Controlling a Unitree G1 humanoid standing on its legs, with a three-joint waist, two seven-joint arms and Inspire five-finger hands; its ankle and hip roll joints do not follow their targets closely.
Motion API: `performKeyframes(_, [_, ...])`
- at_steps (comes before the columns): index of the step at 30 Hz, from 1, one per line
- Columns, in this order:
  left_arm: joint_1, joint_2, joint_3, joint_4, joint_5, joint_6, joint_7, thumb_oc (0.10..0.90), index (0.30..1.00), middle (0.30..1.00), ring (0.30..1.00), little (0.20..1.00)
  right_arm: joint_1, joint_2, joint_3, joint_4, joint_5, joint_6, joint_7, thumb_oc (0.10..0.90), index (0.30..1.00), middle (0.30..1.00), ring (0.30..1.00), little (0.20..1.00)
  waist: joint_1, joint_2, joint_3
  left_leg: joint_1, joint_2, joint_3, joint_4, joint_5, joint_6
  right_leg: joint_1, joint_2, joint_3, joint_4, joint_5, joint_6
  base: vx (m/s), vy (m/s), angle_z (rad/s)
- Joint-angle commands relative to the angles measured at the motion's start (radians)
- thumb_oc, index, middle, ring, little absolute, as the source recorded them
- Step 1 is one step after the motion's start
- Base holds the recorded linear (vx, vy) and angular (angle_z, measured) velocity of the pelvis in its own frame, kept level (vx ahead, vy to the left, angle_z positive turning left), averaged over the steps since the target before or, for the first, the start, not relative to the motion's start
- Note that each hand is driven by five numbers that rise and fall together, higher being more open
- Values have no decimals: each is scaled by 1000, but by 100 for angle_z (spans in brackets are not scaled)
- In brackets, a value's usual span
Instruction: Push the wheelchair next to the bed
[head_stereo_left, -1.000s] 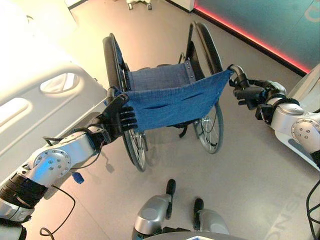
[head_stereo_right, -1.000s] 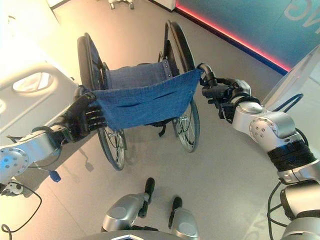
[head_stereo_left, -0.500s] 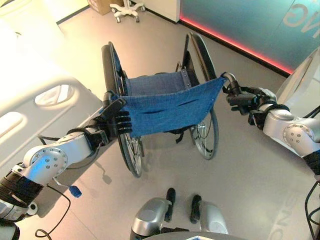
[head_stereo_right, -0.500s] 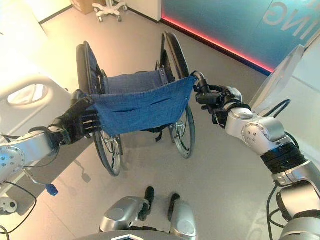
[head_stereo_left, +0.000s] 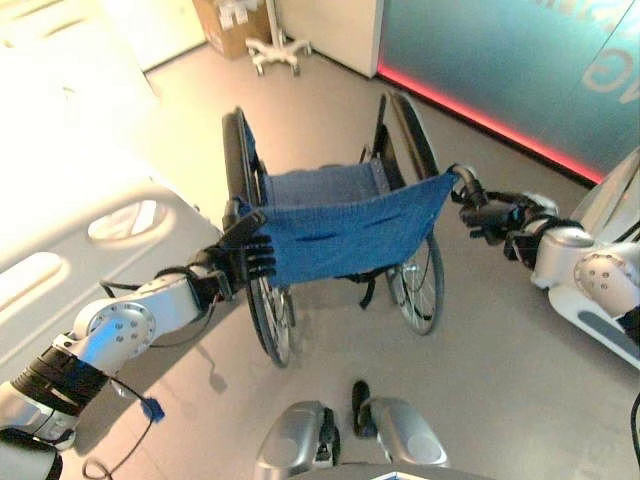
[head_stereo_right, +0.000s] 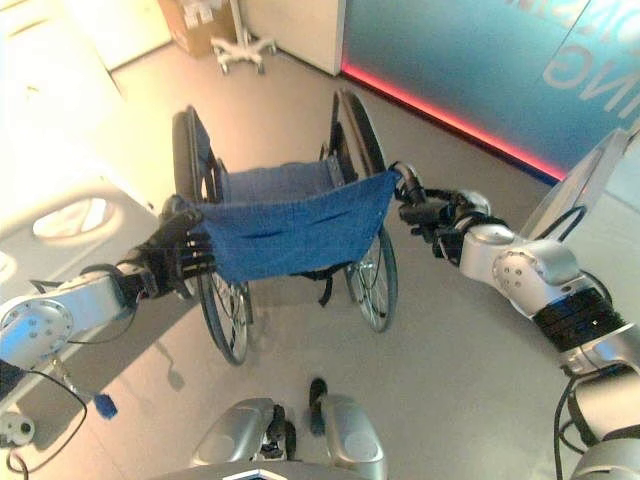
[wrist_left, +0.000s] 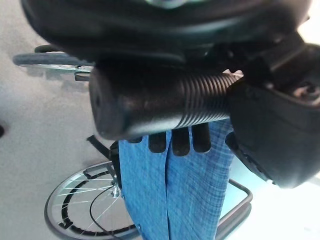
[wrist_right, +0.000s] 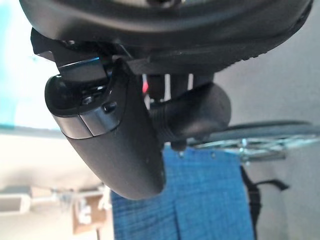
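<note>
Both hands clenched on the wheelchair's push grips.

The left hand (head_stereo_left: 243, 262) and right hand (head_stereo_left: 492, 214) each wrap a grip of the wheelchair (head_stereo_left: 340, 225), which stands just beside the bed (head_stereo_left: 90, 215) on the left. Farther off stand a wheeled stand base (head_stereo_left: 278, 50) and a cardboard box (head_stereo_left: 232, 22), cut off at the top.

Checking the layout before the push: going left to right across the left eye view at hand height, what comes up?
Bed → left robot hand → wheelchair's blue backrest → right robot hand.
</note>
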Motion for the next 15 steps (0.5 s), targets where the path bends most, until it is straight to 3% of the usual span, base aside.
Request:
performKeyframes(1, [-220,-81,236,-15,32,-291,-65,400,300,300,300,300,36,49,21,-383,104,-21,155,400,300,300,300,300,-69,17,-43,137,101,16,-365,158,-34,162,-67,-187,-167,86,103,417,101,-25])
performKeyframes(4, [-176,-82,258,-26,24,-302,-91,400,300,300,300,300,45,65,28,-374,88,-32,140,400,300,300,300,300,-30,56,-33,98,137,62,-641,264,-72,218,-18,-181,-178,52,99,524,164,-32])
performKeyframes(5, [-153,-90,263,-21,33,-309,-110,400,300,300,300,300,49,79,35,-352,66,-41,153,400,300,300,300,300,-8,81,-33,80,152,68,-807,326,-99,254,9,-170,-183,26,98,577,218,-23])
performKeyframes(7, [-121,-99,279,-40,42,-315,-109,400,300,300,300,300,67,91,26,-342,33,-45,171,400,300,300,300,300,12,89,-36,65,158,67,-923,354,-109,305,20,-143,-184,-6,101,541,202,-34])
performKeyframes(8, [-117,-100,282,-43,42,-315,-107,400,300,300,300,300,70,92,25,-342,30,-45,173,400,300,300,300,300,15,89,-36,62,157,67,-941,355,-111,313,20,-138,-183,-13,102,556,231,-39])
performKeyframes(11, [-112,-104,310,-55,50,-291,-95,400,300,300,300,300,77,110,10,-311,7,-59,192,400,300,300,300,300,24,95,-64,87,163,95,-943,290,-90,351,7,-120,-152,-82,115,445,206,-39])
performKeyframes(13, [-152,-95,297,-29,46,-264,-74,400,300,300,300,300,71,124,5,-294,32,-67,184,400,300,300,300,300,32,93,-100,93,152,114,-852,248,-66,384,-9,-136,-115,-140,122,471,199,-84])
performKeyframes(15, [-176,-87,286,-14,47,-244,-68,400,300,300,300,300,65,123,8,-297,54,-68,168,400,300,300,300,300,35,89,-118,102,140,128,-809,220,-49,379,-18,-155,-82,-150,130,399,165,-114])
